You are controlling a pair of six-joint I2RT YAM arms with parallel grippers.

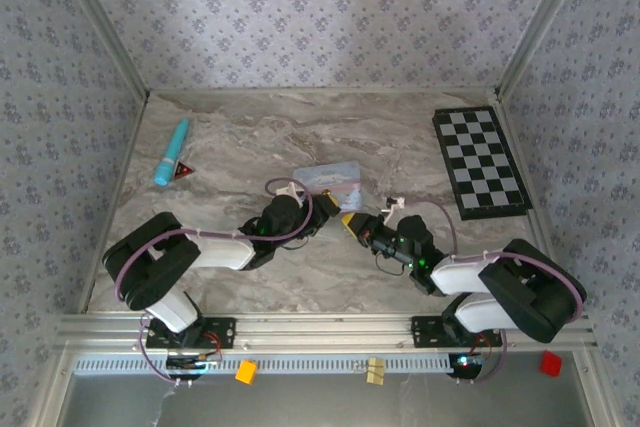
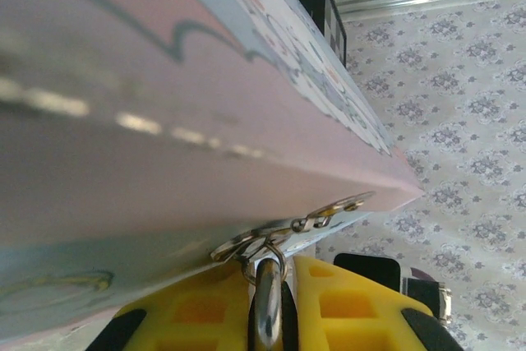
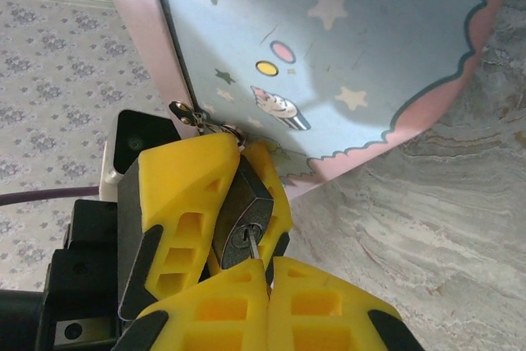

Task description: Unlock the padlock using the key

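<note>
- No text, brand or number can be read.
- The pastel tin (image 3: pixel 345 55) bears drawn stars and a cupcake.
- The red triangle (image 1: pixel 184 170) on the counter (image 1: pixel 300 137) is too small to read.

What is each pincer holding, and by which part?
Left pincer: padlock, by its body. Right pincer: key, by its head, tip at the keyhole.

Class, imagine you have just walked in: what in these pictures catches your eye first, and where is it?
At the centre of the marbled table sits a pale blue-and-pink rectangular tin with stars. The left gripper clamps the tiny dark padlock hooked through the tin's metal clasp, while the right gripper pinches a thin metal key at its keyhole.
</note>
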